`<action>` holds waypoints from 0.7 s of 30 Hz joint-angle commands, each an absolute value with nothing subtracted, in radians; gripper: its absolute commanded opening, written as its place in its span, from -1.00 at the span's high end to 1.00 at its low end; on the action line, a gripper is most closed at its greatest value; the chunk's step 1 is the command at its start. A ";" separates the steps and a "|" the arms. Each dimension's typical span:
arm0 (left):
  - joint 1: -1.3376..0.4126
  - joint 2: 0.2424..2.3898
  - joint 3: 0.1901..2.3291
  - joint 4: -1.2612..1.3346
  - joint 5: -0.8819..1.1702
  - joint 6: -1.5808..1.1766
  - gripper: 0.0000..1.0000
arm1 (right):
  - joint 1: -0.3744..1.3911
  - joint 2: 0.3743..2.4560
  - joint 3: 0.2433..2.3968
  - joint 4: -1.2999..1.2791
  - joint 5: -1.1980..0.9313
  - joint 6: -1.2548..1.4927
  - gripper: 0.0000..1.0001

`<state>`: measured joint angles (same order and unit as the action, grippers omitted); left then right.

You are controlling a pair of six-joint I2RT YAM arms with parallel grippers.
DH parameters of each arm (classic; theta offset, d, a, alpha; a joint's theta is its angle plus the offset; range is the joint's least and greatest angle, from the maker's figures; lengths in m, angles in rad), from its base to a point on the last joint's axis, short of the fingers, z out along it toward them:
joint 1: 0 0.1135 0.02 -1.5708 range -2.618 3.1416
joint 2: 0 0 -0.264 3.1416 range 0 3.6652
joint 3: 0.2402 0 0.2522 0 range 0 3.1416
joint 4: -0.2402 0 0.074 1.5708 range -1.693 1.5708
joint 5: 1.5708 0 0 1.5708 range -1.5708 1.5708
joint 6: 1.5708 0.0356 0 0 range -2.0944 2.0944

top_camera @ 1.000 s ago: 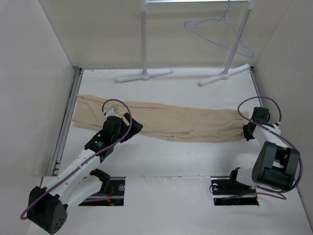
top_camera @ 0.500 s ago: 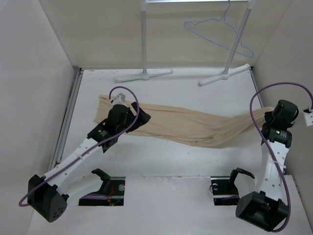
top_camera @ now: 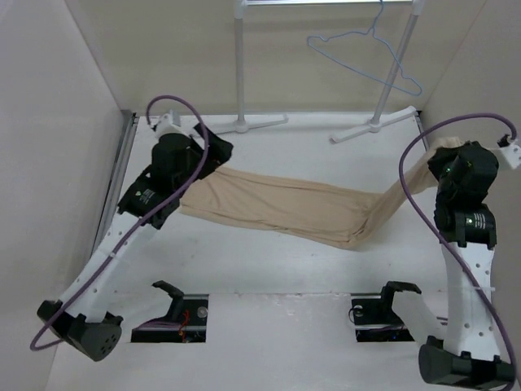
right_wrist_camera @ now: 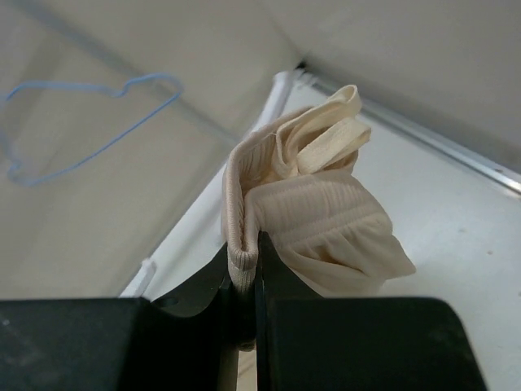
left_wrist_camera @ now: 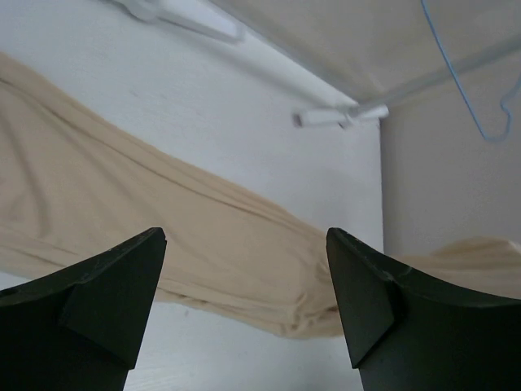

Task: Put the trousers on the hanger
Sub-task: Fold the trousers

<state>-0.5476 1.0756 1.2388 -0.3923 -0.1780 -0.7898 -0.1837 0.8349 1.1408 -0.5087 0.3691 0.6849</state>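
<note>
- Right gripper (right_wrist_camera: 248, 273): jaws pinched shut on a bunched end of the trousers (top_camera: 277, 204), held clear of the surface (top_camera: 269, 261) at the right side.
- Left gripper (left_wrist_camera: 244, 244): jaws wide apart with nothing between them. It hovers over the left end of the cloth.
- Trousers: right end raised, the rest sagging in a long band across the surface to the left.
- Hanger (top_camera: 362, 55): hooked on the rack (top_camera: 240, 73) at the back right, above and well apart from the trousers.
- Step in hand (my judgement): carrying the raised end up to the hanger's lower bar.
- To do it well:
  - The pinch should sit deep in the bunch, since thin cloth slips.
  - Lift high enough that the trailing length clears the rack's feet.
  - The left jaws should stay clear of the free end.
- Materials:
  - Fabric is tan, thin, limp and creased lengthwise, and the band at the pinch is ribbed.
  - Hanger is thin light-blue wire, triangular; it will likely swing if nudged.
  - Rack is white tube with flat feet.
</note>
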 commanded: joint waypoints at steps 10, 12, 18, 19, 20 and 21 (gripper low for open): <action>-0.058 0.821 1.123 -0.560 -0.092 -0.732 -0.59 | 0.460 1.106 1.374 -0.413 0.607 0.667 0.95; -0.006 0.799 1.094 -0.564 -0.080 -0.735 -0.59 | 0.548 1.188 1.435 -0.399 0.630 0.672 0.95; 0.108 0.730 1.003 -0.577 -0.072 -0.738 -0.59 | 0.749 1.458 1.649 -0.362 0.653 0.669 0.95; 0.123 0.721 0.993 -0.581 -0.069 -0.738 -0.59 | 0.772 1.507 1.693 -0.362 0.653 0.669 0.95; 0.140 0.710 0.977 -0.583 -0.066 -0.738 -0.59 | 0.797 1.560 1.736 -0.361 0.653 0.667 0.95; 0.149 0.703 0.968 -0.583 -0.066 -0.739 -0.59 | 0.821 1.616 1.784 -0.360 0.652 0.666 0.95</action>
<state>0.1200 0.7406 0.9871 -0.5846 -0.0841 -0.7547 0.7685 1.5368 1.6623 -0.4473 0.6201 0.6666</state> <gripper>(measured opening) 0.793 0.124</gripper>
